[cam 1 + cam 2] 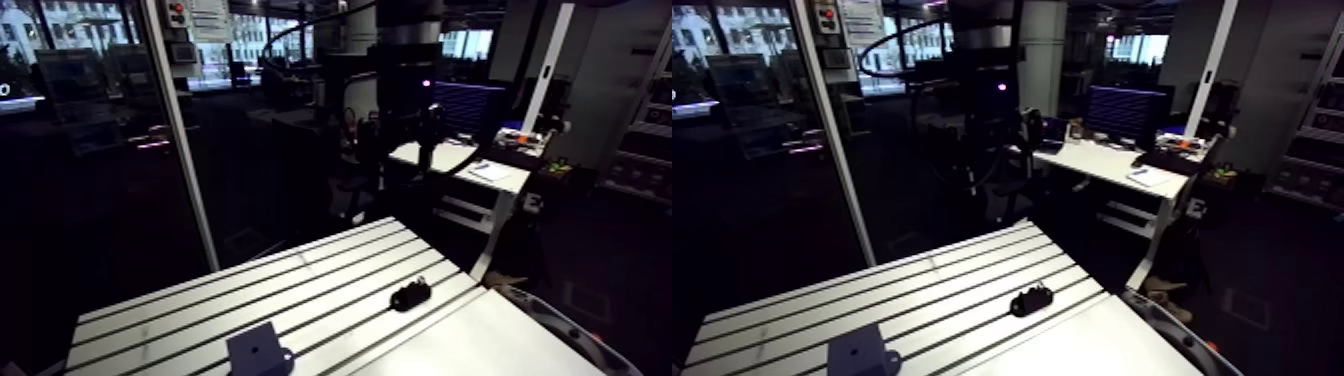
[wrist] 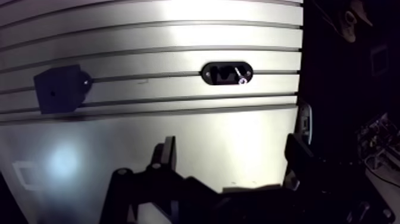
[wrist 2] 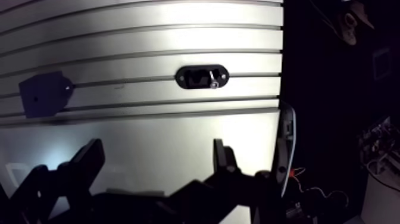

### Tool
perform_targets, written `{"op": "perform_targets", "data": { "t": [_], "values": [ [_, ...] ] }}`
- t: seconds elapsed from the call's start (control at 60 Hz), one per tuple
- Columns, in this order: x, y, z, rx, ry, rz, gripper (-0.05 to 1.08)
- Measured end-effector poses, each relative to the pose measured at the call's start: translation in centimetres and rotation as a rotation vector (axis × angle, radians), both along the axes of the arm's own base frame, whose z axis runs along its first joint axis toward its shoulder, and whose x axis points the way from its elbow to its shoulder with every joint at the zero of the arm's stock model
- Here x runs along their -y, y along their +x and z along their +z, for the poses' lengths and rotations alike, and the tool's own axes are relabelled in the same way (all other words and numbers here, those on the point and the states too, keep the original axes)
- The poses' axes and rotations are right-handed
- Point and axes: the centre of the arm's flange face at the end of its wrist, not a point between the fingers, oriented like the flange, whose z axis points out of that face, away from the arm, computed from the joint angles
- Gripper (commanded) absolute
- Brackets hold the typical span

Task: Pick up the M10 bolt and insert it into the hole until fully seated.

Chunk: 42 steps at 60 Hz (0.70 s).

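**Arm view.** The slotted table (image 1: 330,268) carries 2 dark items. A black oval holder (image 1: 410,294) lies near the table's far right edge. A dark block (image 1: 258,352) stands well apart from it, at the near edge. The bolt cannot be made out in the holder from this view.

**Wrist view.** The gripper (image 2: 232,158) hangs high above a bare part of the table. Its 2 fingers (image 2: 169,154) are spread wide with nothing between them. The holder lies ahead of the gripper, well apart and over a single slot. The M10 bolt (image 2: 240,77) rests in the holder's recess. It shows mainly as a bright metallic glint toward 1 end, and the rest of it is too dark to read. The block stands off to 1 side of the holder. A small dark spot on its face (image 2: 55,93) is probably the hole.

**Step in hand (judgement).** This is the approach to the bolt, and no grasp has been made yet.
- Centre the open fingers over the holder before descending.
- Turn the wrist so the pads close across the bolt's shank rather than along it.
- Descend between the holder's walls without touching them.
- Close firmly, because a loose hold may let the bolt tilt.
- Lift straight out, so the bolt's axis is known when it is later aligned with the hole.
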Motion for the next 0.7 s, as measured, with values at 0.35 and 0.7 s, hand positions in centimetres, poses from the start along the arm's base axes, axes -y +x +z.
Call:
{"op": "perform_targets", "data": {
  "t": [0.35, 0.7],
  "values": [
    [-3.4, -0.9, -5.0, -0.033, -0.018, 0.018, 0.01],
    [-5.1, -1.8, -8.2, -0.038, -0.026, 0.01, 0.02]
  ]
}}
